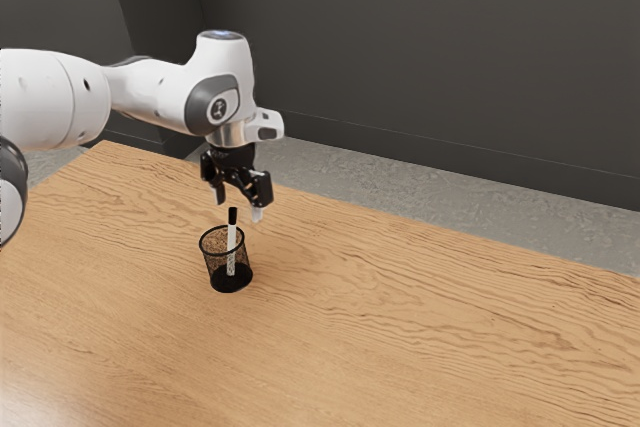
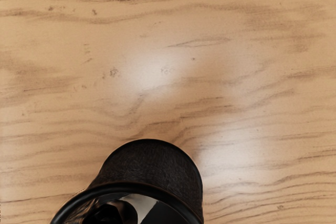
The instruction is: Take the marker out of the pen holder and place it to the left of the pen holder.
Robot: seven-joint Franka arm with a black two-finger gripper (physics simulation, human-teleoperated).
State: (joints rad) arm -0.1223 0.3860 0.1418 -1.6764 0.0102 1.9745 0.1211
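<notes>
The long tabletop of tan, dark-grained wood (image 1: 420, 317) is seen as smooth, with a soft sheen where light is mirrored in pale patches. The black cylindrical pen holder (image 1: 215, 266) is walled in fine mesh, apparently metal, and rimmed in smooth, slightly glossy black. A smooth, plastic-like finish is shown by the slim white, black-capped marker (image 1: 231, 247) and the rounded white robot arm (image 1: 150, 95). The flat dark-grey wall (image 1: 430, 57) is finished matt; the grey floor (image 1: 420, 197) is mottled, rough-looking.
</notes>
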